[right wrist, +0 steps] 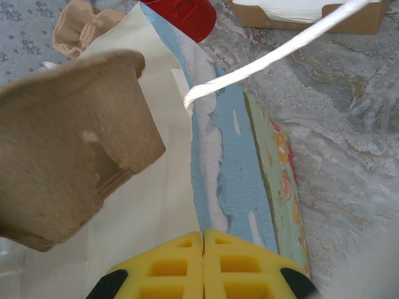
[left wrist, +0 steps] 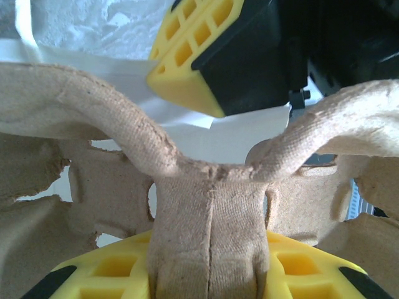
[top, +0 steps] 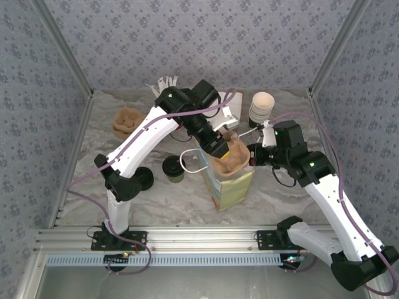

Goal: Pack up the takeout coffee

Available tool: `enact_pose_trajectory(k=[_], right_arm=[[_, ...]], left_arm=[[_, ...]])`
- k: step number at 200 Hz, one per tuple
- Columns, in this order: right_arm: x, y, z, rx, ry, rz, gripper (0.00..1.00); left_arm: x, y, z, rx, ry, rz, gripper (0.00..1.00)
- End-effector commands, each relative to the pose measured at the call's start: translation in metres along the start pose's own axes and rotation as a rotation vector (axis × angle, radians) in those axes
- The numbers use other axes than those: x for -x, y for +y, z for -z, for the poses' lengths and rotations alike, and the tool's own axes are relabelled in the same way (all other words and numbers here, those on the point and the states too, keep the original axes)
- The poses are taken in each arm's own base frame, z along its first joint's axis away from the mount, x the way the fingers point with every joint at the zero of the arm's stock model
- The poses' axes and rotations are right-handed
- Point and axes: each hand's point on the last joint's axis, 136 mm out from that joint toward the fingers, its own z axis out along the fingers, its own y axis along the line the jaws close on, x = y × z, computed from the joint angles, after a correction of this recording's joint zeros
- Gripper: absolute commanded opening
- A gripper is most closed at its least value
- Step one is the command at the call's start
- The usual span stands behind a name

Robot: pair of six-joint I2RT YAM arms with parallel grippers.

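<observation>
Top external view: the takeout coffee (top: 173, 168), a dark green cup with a black lid, is seen standing upright on the counter (top: 187, 202), just to the left of the paper bag (top: 234, 187) and untouched by either arm. The bag is stood upright near the middle of the counter, its mouth open upward, with a white handle (top: 187, 163) looped out toward the coffee. A moulded pulp cup carrier (top: 232, 161) is held over the bag's mouth by the left end effector (top: 219, 149). In the left wrist view the carrier's central rib (left wrist: 212, 205) is clamped between the yellow fingers (left wrist: 187, 62) at a narrow opening. The right end effector (top: 252, 156) is placed at the right side of the bag's rim. In the right wrist view its fingers (right wrist: 237, 268) are pressed fully together, and the bag's upper edge (right wrist: 230, 156) is seen running down into the seam between them (a pinch on the paper wall, as far as can be told). A stack of lidless cups (top: 262, 107) is set at the far right of the counter, and a second carrier (top: 126, 121) lies at the far left.
</observation>
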Motion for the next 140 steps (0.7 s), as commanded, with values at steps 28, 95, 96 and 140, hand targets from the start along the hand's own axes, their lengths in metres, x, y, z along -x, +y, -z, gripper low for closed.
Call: enact_pose_trajectory(k=[28, 95, 96, 140], right_arm=[[-0.004, 0.012, 0.01, 0.034, 0.015, 0.05, 0.0], [-0.009, 0.029, 0.015, 0.096, 0.032, 0.132, 0.01], [-0.009, 0.029, 0.015, 0.096, 0.032, 0.133, 0.01], [-0.009, 0.029, 0.016, 0.089, 0.029, 0.128, 0.02]], left_arm=[[-0.021, 0.009, 0.006, 0.064, 0.1, -0.02, 0.21], [-0.019, 0.026, 0.001, 0.137, 0.125, -0.021, 0.2], [-0.019, 0.027, 0.001, 0.138, 0.126, -0.021, 0.2], [-0.026, 0.032, -0.011, 0.173, 0.183, -0.039, 0.2]])
